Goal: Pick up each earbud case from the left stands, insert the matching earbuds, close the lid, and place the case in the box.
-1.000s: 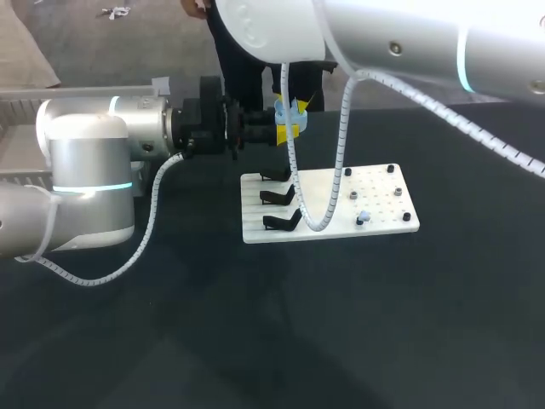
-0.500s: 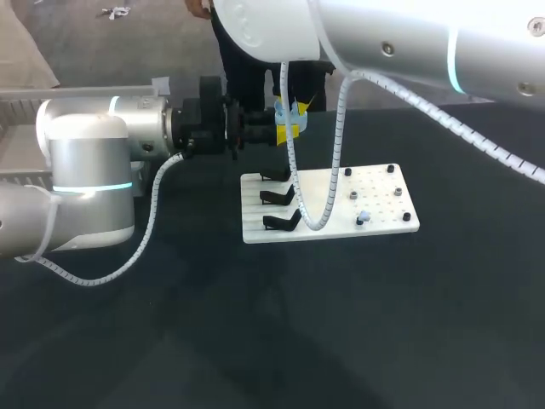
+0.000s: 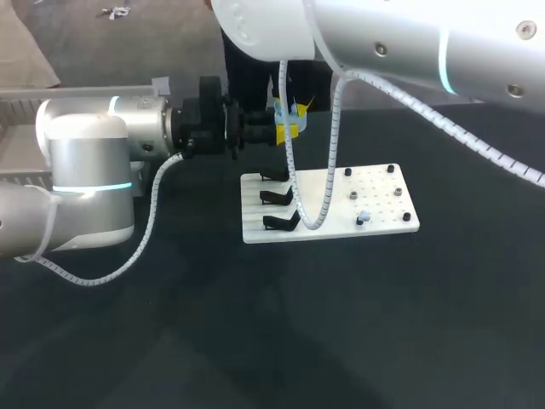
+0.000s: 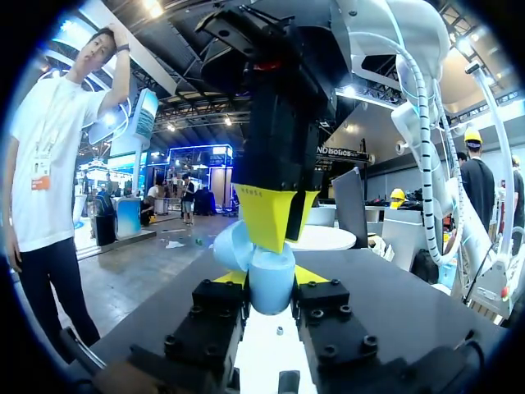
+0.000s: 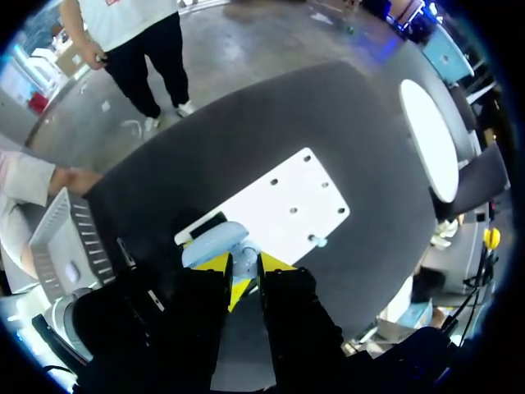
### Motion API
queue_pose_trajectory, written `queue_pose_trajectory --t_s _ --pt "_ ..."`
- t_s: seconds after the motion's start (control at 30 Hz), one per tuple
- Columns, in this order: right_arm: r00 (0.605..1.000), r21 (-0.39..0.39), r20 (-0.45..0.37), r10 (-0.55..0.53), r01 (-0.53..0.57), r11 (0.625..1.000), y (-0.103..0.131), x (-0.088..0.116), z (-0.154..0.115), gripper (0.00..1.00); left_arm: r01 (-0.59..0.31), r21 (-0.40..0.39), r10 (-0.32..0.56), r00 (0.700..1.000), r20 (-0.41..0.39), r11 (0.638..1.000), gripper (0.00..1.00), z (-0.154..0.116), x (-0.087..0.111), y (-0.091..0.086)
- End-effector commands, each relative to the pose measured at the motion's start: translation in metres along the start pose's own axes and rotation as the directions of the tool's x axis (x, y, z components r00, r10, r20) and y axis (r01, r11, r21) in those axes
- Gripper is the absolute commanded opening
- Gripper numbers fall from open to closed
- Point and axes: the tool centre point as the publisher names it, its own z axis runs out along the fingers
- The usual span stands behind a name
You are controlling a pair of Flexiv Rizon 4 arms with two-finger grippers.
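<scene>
A light blue earbud case (image 3: pixel 285 112) hangs above the far edge of the white board (image 3: pixel 375 192), with my left gripper (image 3: pixel 288 129) shut on it from both sides. In the left wrist view the case (image 4: pixel 267 287) sits between the yellow tips of the left gripper (image 4: pixel 271 283), and its lid (image 4: pixel 230 246) stands open. My right gripper (image 4: pixel 275 230) comes down from above onto the open case. From the right wrist, the case (image 5: pixel 215 245) lies just ahead of the right gripper (image 5: pixel 244 275). One light blue earbud (image 3: pixel 362 216) rests on the board.
Three black stands (image 3: pixel 278 198) line the board's left side, all without a case. Several black pegs (image 3: pixel 391 169) dot its right half. A pale slatted box (image 5: pixel 67 242) sits off to the left of the board. My right arm's white cable (image 3: pixel 317 217) loops down over the board.
My right arm has drifted slightly to the left above the case. The left arm and the case have kept still.
</scene>
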Motion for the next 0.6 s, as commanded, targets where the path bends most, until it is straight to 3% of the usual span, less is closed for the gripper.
queue_pose_trajectory --t_s 0.03,0.33,0.37,0.4,0.43,0.6 --pt "1.000 0.008 -0.008 -0.001 0.001 1.000 0.0038 -0.0022 0.0002 0.00 -0.005 -0.003 0.005 1.000 0.005 1.000 0.00 0.0008 0.0011 -0.0012" --pt "1.000 0.003 -0.016 -0.001 0.001 1.000 0.0031 -0.0014 0.0009 0.00 -0.005 -0.003 0.005 1.000 0.005 1.000 0.00 0.0008 0.0011 -0.0012" --pt "1.000 0.003 -0.017 -0.002 0.002 1.000 0.0029 -0.0013 0.0010 0.02 -0.005 -0.003 0.005 1.000 0.005 1.000 0.00 0.0008 0.0011 -0.0012" --pt "1.000 0.003 -0.018 -0.003 0.003 1.000 0.0028 -0.0011 0.0010 0.19 -0.005 -0.003 0.005 1.000 0.005 1.000 0.00 0.0008 0.0011 -0.0012" --pt "1.000 0.002 -0.019 -0.004 0.004 1.000 0.0025 -0.0006 0.0008 0.27 -0.005 -0.003 0.005 1.000 0.005 1.000 0.00 0.0008 0.0011 -0.0012" --pt "1.000 -0.006 -0.018 -0.004 0.004 1.000 0.0004 0.0006 -0.0020 0.36 -0.005 -0.003 0.005 1.000 0.005 1.000 0.00 0.0008 0.0011 -0.0012"
